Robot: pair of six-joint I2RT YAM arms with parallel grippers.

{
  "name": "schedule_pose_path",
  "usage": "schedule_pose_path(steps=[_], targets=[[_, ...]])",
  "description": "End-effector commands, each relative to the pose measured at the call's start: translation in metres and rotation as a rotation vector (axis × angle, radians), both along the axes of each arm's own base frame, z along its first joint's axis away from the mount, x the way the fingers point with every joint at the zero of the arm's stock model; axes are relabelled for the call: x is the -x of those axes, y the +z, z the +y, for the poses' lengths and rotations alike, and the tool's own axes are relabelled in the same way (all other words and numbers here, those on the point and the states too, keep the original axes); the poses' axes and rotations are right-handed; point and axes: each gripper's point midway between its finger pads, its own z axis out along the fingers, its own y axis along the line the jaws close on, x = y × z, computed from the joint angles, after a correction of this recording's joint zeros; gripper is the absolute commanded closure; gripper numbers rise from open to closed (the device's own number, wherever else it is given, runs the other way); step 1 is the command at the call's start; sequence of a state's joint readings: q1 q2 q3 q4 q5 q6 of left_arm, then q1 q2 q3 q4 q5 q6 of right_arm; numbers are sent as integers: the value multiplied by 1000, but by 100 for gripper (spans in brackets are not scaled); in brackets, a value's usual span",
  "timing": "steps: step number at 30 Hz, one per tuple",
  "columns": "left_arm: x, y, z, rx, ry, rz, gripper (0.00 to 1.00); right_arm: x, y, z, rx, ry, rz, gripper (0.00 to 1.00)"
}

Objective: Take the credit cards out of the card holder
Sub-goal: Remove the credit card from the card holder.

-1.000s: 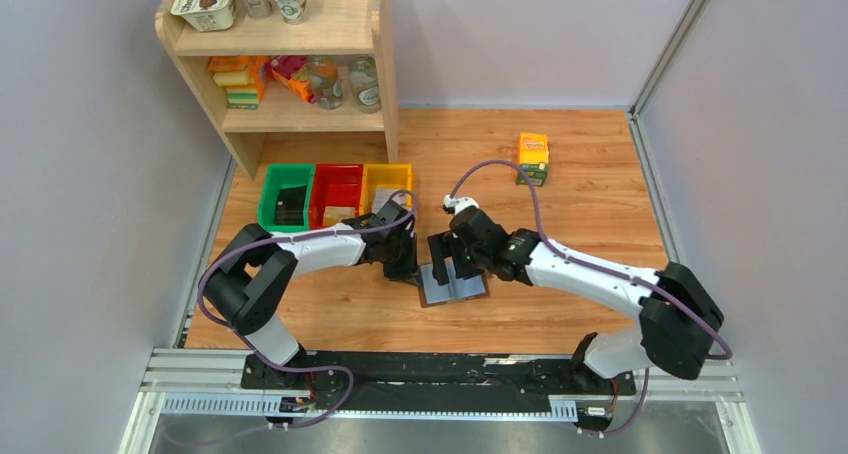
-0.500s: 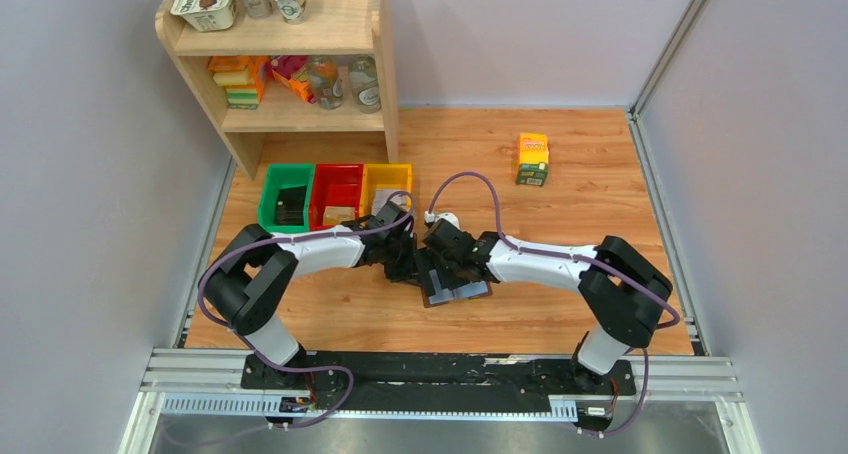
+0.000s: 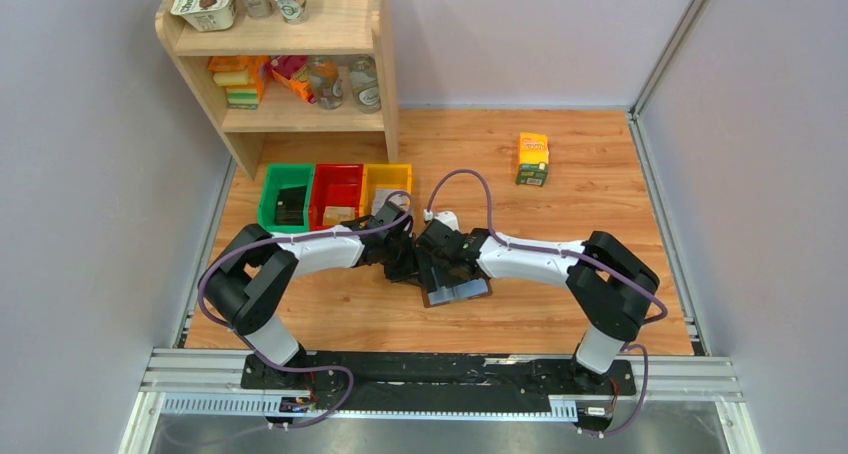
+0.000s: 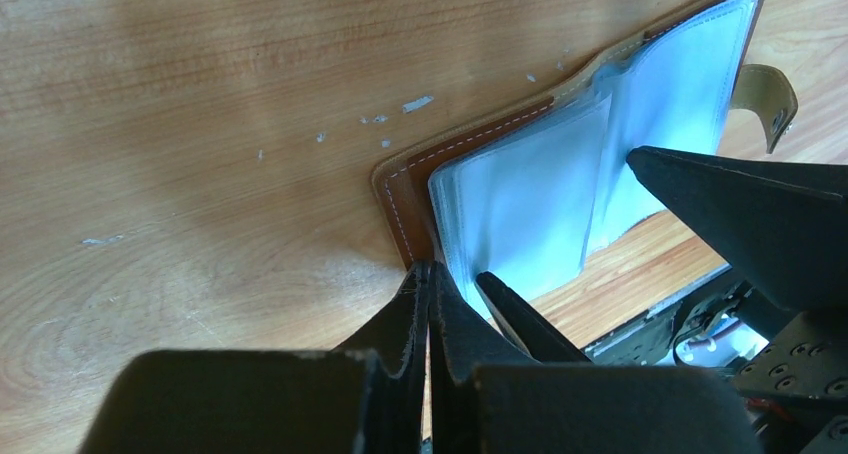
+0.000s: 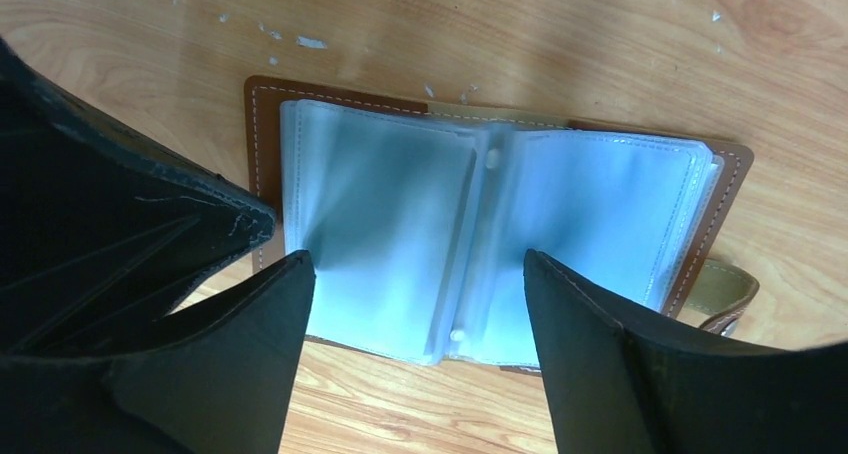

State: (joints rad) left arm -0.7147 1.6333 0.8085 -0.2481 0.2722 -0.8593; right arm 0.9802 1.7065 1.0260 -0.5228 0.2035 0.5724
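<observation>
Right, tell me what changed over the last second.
The right gripper came down over the open card holder, jaws spread wide, its elbow folding in towards the middle. Nothing was picked up or let go. The left gripper stayed shut at the holder's edge; holder, bins and carton stayed put.

The card holder (image 5: 400, 224) has blurred sleeves; their contents cannot be told.

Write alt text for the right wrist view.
An open card holder, brown leather around pale blue clear sleeves, lies flat on the wooden table. The right gripper hangs above it, fingers spread wide; the tip of the left gripper sits at its left edge.
</observation>
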Motion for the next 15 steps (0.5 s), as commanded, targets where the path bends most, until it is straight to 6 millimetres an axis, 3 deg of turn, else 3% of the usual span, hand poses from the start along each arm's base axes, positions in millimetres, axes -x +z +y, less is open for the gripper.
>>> schedule_pose_path(steps=[1, 11, 15], targets=[[8, -13, 10, -56, -2, 17, 100, -5, -7, -10, 78, -54, -14, 25], [12, -19, 13, -65, 4, 33, 100, -9, -1, -27, -5, -118, -4, 55], [12, -20, 14, -68, 5, 34, 100, -10, 4, -36, -71, -140, 2, 59]])
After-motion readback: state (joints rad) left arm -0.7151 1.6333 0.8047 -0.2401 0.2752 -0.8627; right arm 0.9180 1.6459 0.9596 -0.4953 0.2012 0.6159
